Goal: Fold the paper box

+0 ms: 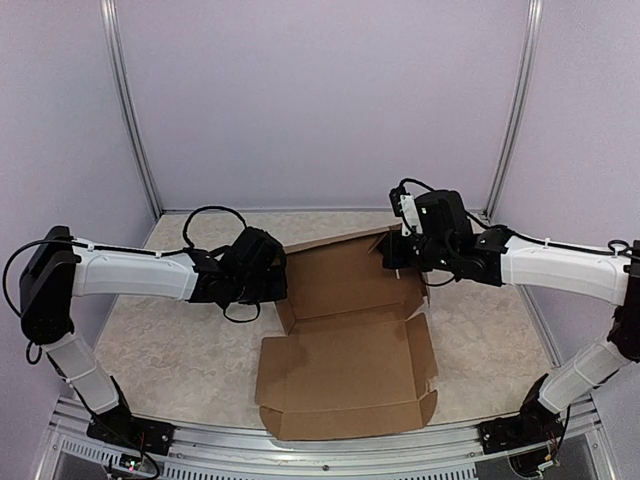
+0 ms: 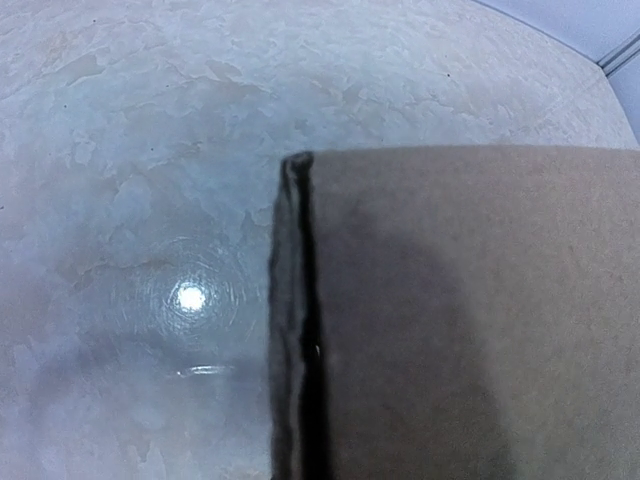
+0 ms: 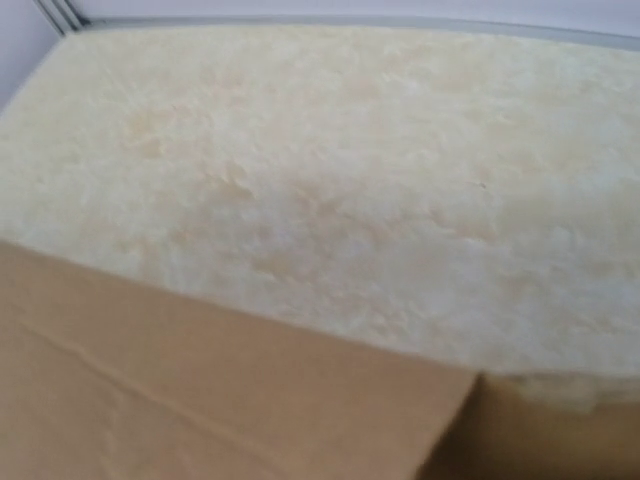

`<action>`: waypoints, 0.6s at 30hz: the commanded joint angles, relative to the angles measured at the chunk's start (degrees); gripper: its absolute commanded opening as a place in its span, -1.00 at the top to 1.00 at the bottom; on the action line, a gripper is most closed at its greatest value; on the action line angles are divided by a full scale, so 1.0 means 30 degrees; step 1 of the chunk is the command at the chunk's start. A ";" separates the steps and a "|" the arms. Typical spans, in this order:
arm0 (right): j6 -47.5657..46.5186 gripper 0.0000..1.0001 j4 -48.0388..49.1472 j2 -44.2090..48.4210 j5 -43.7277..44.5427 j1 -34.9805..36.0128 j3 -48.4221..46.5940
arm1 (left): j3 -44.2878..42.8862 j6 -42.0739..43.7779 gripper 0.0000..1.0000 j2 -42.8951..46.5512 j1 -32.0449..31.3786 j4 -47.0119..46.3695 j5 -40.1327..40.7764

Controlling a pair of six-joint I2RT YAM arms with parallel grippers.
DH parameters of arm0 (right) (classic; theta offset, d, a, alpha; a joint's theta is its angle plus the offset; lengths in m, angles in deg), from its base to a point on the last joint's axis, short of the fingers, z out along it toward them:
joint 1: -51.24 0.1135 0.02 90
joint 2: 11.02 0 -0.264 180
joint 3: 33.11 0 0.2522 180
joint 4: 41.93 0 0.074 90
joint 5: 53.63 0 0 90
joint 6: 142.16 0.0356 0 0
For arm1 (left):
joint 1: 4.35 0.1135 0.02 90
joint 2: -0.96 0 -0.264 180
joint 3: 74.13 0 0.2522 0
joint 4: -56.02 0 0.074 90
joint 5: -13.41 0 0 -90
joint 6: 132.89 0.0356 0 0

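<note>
Paper box (image 1: 345, 345): partly formed and lying open between the two pincers, with its far panel raised. Judged light and thin, stiff only across the panels, and likely to bow or slide on the smooth table (image 1: 170, 340). Best hold: flap edges close to a crease. Left gripper (image 1: 262, 280) sits at the left wall, right gripper (image 1: 400, 252) at the far right corner. No fingers are visible, so I cannot tell whether either is released or clenched.

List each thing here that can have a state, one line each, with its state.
paper box: half folded, far half's walls raised, near panel flat on the table.
left hand: at the box's left wall, can't tell whether open or shut.
right hand: at the box's far right corner, can't tell whether open or shut.
</note>
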 commanded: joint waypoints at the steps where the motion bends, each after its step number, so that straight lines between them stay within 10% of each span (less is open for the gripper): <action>1: 0.1149 1.00 0.2348 -0.0375 -0.0691 -0.0039 -0.0487 | -0.0587 0.0032 1.00 -0.0396 -0.0336 0.0397 -0.2020; 18: -0.1112 1.00 -0.1257 0.1443 0.0482 0.0058 -0.0872 | 0.0543 -0.1045 1.00 0.0745 0.1149 -0.1442 -0.3800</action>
